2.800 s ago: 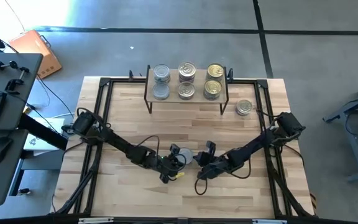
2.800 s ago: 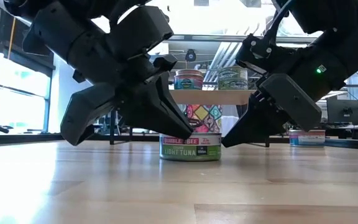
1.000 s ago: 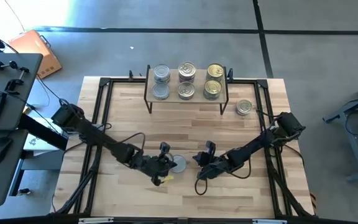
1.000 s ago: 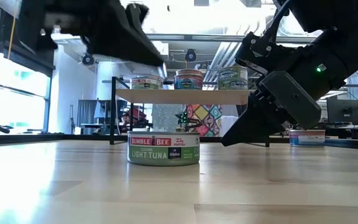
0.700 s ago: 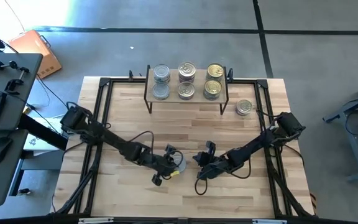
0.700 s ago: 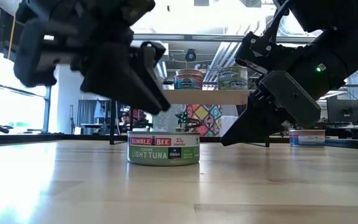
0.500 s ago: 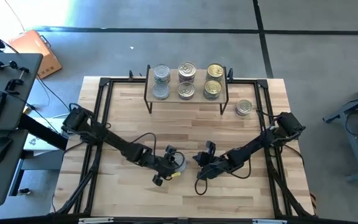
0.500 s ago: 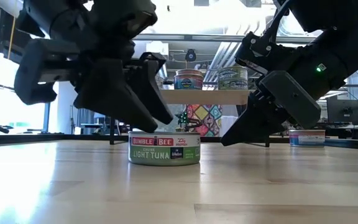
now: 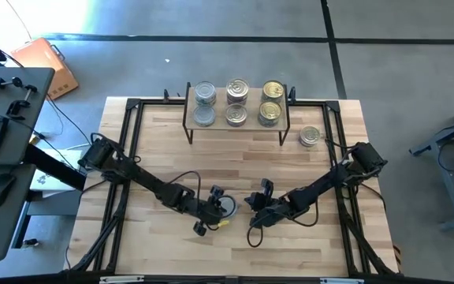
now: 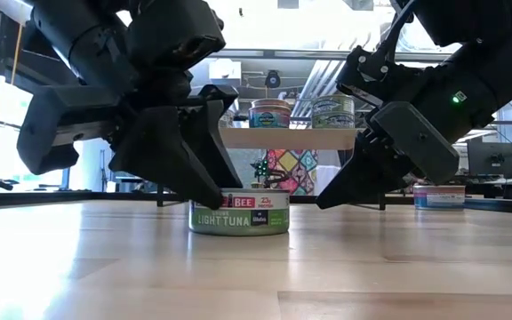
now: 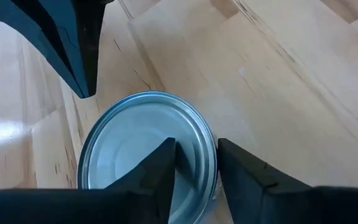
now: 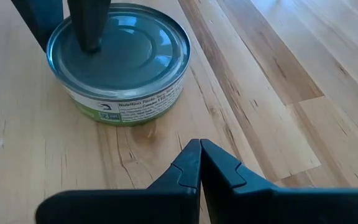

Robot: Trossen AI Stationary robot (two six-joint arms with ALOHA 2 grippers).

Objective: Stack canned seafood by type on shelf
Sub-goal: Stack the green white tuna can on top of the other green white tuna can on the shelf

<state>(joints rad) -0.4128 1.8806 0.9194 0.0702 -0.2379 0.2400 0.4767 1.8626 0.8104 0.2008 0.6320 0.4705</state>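
Observation:
A silver-topped tin (image 9: 228, 207) labelled light tuna (image 10: 243, 214) stands on the tabletop near the front middle. My left gripper (image 11: 197, 155) is down on it, open. One finger is over the lid and the other is outside the wall on the near side (image 10: 213, 182). My right gripper (image 12: 199, 155) is shut and rests low just right of the tin (image 12: 120, 62), clear of it. The shelf (image 9: 220, 106) at the far edge carries several tins in three columns: silver, pull-ring and gold. My left gripper straddles the tin's rim (image 11: 212, 149), coming down at a slant from the table's left. One fingertip (image 12: 90, 38) stands on the lid near its edge, and the other finger reaches down beside the wall. Whether the two pinch the rim I cannot tell. The tin sits flat on the table.
One more tin (image 9: 310, 136) stands on the table just right of the shelf. A black frame (image 9: 132, 106) runs round the tabletop. Bare wood lies between the shelf and the grippers.
My left gripper has come down from above the tin, tipping more steeply, and moved a little toward the table's right onto the tin. My right gripper has kept still.

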